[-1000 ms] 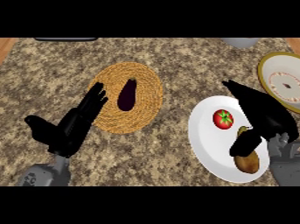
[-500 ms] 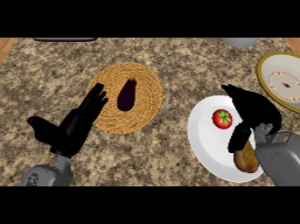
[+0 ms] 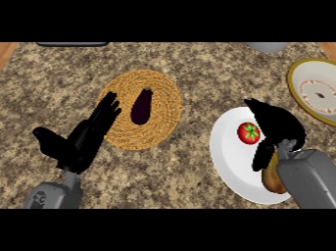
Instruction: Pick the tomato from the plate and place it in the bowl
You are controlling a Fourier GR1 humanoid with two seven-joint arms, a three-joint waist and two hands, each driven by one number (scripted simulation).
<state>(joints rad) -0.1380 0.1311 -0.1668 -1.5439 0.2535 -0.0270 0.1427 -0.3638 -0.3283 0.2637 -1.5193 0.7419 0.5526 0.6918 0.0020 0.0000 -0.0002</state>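
Note:
A red tomato [image 3: 249,133] with a green stem lies on the white plate [image 3: 228,158] at the right. My right hand [image 3: 279,128] hovers just right of the tomato, fingers curved over it and thumb hanging below; I cannot tell if it touches. The grey forearm covers the plate's lower right part. A woven wicker mat [image 3: 163,110] sits at centre with a dark purple eggplant [image 3: 141,106] on it. My left hand [image 3: 84,138] rests open with straight fingers at the mat's left edge.
A brown pear [image 3: 271,176] lies on the white plate, partly hidden by my right forearm. A yellow-rimmed bowl [image 3: 322,92] stands at the far right. A grey object [image 3: 269,47] and a dark object [image 3: 73,44] sit at the counter's back edge.
My right hand has slid left and toward me over the white plate, closing in on the tomato. The left hand has barely moved.

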